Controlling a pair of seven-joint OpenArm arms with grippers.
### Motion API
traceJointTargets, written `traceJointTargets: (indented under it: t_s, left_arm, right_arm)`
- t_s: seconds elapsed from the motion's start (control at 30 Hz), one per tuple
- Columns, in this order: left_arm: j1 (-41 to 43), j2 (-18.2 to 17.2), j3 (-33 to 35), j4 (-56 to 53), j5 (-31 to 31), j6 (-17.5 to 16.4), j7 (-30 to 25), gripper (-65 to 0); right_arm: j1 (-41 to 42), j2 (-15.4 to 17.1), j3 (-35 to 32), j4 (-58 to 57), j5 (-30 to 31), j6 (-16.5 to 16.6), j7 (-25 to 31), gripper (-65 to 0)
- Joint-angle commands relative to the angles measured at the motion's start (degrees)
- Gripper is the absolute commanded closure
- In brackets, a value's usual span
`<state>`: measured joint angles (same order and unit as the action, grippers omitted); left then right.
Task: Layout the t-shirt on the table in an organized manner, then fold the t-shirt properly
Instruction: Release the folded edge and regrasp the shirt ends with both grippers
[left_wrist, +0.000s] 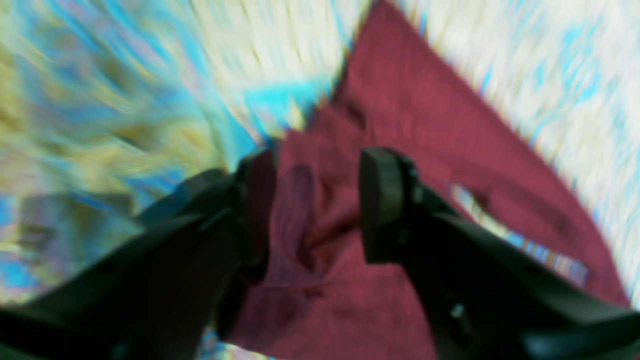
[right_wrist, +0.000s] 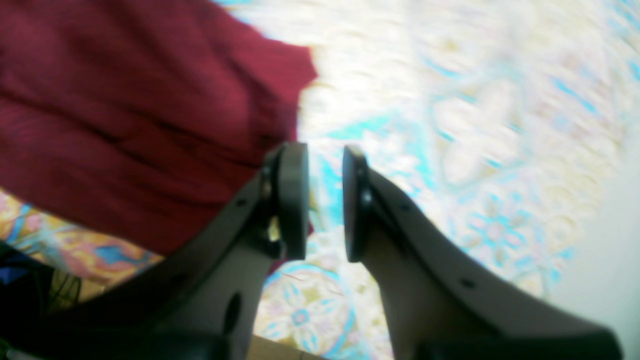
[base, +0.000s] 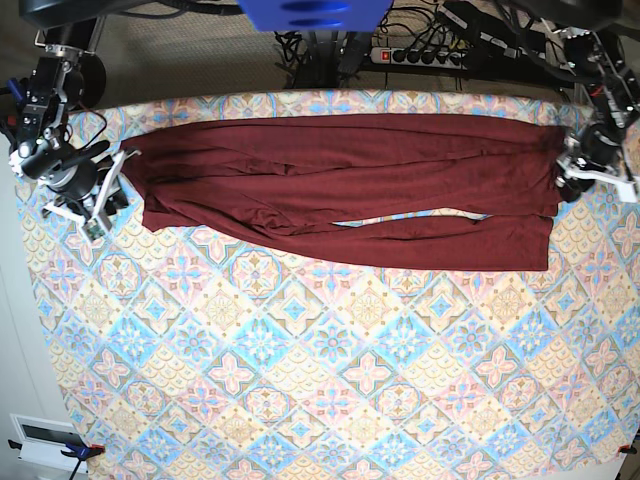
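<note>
The t-shirt (base: 345, 190) lies as a long folded band across the far part of the table (base: 330, 400), its long axis running from 9 to 3 o'clock in the base view. The left gripper (left_wrist: 317, 205) stands wide at the 3 o'clock end, cloth bunched below its jaws but unpinched. The right gripper (right_wrist: 325, 200), narrowly parted and empty, sits just off the 9 o'clock end (cloth toward its 10 o'clock). No containers here.

T-shirt (base: 350, 190) across the table's (base: 320, 380) far half, one claw at each end.
</note>
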<state>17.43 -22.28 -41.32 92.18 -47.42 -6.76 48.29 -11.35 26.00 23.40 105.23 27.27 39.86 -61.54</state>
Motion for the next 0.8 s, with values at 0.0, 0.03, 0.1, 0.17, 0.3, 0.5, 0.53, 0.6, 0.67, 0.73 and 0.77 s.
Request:
traceJointTargets:
  t_s: [0.0, 0.03, 0.1, 0.17, 0.3, 0.5, 0.53, 0.6, 0.67, 0.73, 0.77]
  left_arm:
    - [-0.95, -1.94, -0.04, 0.43, -0.98, -0.58, -0.34, -30.1]
    - [-2.35, -2.55, -0.04, -0.01, -0.89, -0.58, -0.25, -31.1]
    - [-5.34, -2.73, -0.04, -1.94, -0.80, -0.58, -0.16, -31.9]
    - [-8.24, -2.82, -0.04, -4.49, -0.19, -0.58, -0.07, -31.8]
    - [-15.45, -2.64, 1.10, -9.41, 4.83, -0.58, 0.01, -31.8]
    - [-23.89, -2.38, 10.16, -17.24, 11.59, -0.58, -0.42, -31.8]
    - [-25.21, -1.94, 11.39, -19.17, 12.12, -0.58, -0.69, -31.8]
    - [-27.15, -1.23, 12.97, -22.34, 13.00, -0.58, -2.62, -31.8]
    - [-27.67, -0.79, 14.29, -24.97, 14.32, -0.49, -4.91, -31.8]
    - [-27.67, -0.71, 15.25, -26.47, 15.11, -0.49, -6.84, -31.8]
    - [-27.67, -0.35, 15.43, -26.99, 15.29, -0.49, -7.55, -31.8]
  right_arm:
    - [0.67, 0.77, 0.21, 1.01, 1.00, 0.14, 0.92, -11.7]
    - [0.67, 0.77, 0.21, 1.01, 1.00, 0.14, 0.92, -11.7]
    - [0.67, 0.77, -0.15, 1.01, 0.91, 0.14, 0.92, -11.7]
    - [0.76, 0.59, -0.15, 1.10, 1.00, 0.14, 0.92, -11.7]
    - [0.76, -0.99, -1.20, 1.10, 0.73, 0.14, 0.92, -11.7]
    - [0.76, -1.43, -1.29, 1.10, 0.73, 0.14, 0.83, -11.7]
    - [0.76, -1.43, -1.29, 1.10, 0.73, 0.14, 0.83, -11.7]
    - [0.85, -1.43, -1.29, 1.10, 0.73, 0.14, 0.83, -11.7]
    - [0.85, -1.43, -1.29, 1.10, 0.73, 0.14, 0.83, -11.7]
    - [0.85, -1.43, -1.11, 1.10, 0.73, 0.14, 0.83, -11.7]
    - [0.85, -1.43, -0.94, 1.10, 0.73, 0.14, 0.83, -11.7]
